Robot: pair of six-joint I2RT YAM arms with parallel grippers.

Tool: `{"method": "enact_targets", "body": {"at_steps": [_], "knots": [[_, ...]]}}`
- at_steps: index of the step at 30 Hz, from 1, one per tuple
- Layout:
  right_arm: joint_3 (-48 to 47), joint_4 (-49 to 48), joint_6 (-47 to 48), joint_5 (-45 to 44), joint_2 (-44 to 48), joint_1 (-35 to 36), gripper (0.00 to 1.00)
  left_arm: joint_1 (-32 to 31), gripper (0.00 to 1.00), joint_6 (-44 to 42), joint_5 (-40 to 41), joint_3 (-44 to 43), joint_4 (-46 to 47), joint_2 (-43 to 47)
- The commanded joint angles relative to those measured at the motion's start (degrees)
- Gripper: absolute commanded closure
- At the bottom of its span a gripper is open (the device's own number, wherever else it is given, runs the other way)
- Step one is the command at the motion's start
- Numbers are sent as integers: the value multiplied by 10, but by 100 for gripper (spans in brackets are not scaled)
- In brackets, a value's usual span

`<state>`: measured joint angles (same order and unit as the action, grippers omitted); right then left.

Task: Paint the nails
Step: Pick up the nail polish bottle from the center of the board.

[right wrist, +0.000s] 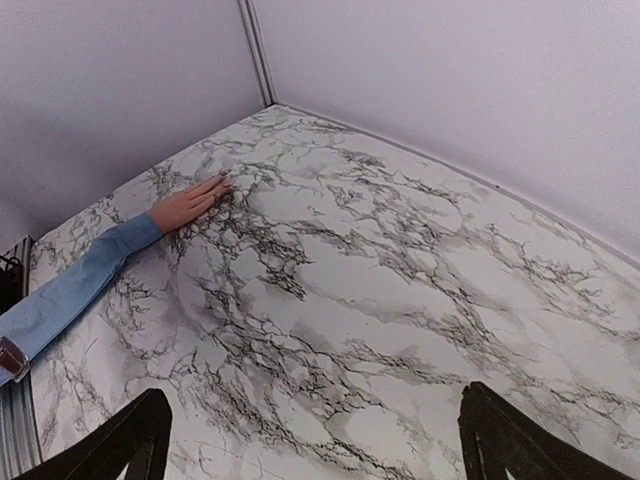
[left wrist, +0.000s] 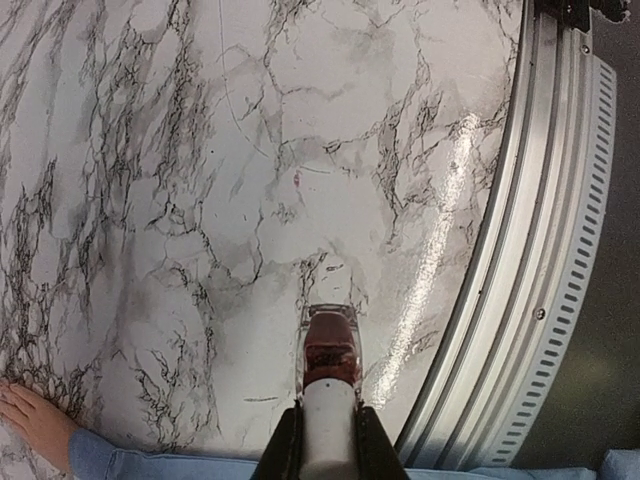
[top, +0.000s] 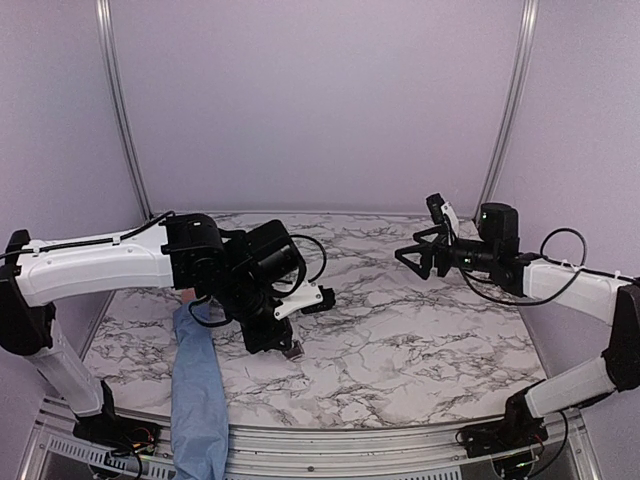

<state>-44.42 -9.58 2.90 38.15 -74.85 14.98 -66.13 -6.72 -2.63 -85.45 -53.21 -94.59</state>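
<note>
A light-skinned hand (right wrist: 190,203) in a light blue sleeve (right wrist: 70,290) lies flat on the marble table (right wrist: 400,300). Its nails are too small to make out. In the top view my left arm covers the hand, and only the sleeve (top: 196,385) shows. My left gripper (left wrist: 328,415) is shut on the white cap of a small bottle (left wrist: 331,350) of dark red polish. The bottle is held up above the table, right of the sleeve. The hand (left wrist: 30,418) shows at the lower left of the left wrist view. Far to the right, my right gripper (top: 408,258) hovers open and holds nothing.
A metal rail (left wrist: 520,300) runs along the table's near edge. Lilac walls with metal posts (top: 120,110) close in the table at the back and sides. The sleeve crosses the front rail at the left.
</note>
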Motion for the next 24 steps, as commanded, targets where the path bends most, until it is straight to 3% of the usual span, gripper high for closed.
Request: {"method": "enact_targets", "body": {"at_steps": [1, 4, 9, 12, 16, 20, 24], "knots": [[-23, -35, 32, 32, 38, 33, 2, 19, 100, 8, -16, -11, -26, 46], [-25, -58, -3, 57, 58, 34, 2, 31, 100, -9, -17, -1, -17, 66], [-19, -97, -103, 20, 86, 34, 2, 51, 100, -41, -37, 25, 14, 92], [-45, -62, -121, 57, 76, 35, 2, 65, 100, -53, -52, 34, 29, 106], [-82, 14, -91, 128, 52, 52, 1, 79, 100, -68, -59, 37, 46, 124], [-65, 43, 2, 65, 101, 119, 2, 80, 100, -82, -70, 20, 53, 122], [-38, 36, 25, 59, 126, 154, 2, 80, 100, -94, -84, 4, 59, 110]]}}
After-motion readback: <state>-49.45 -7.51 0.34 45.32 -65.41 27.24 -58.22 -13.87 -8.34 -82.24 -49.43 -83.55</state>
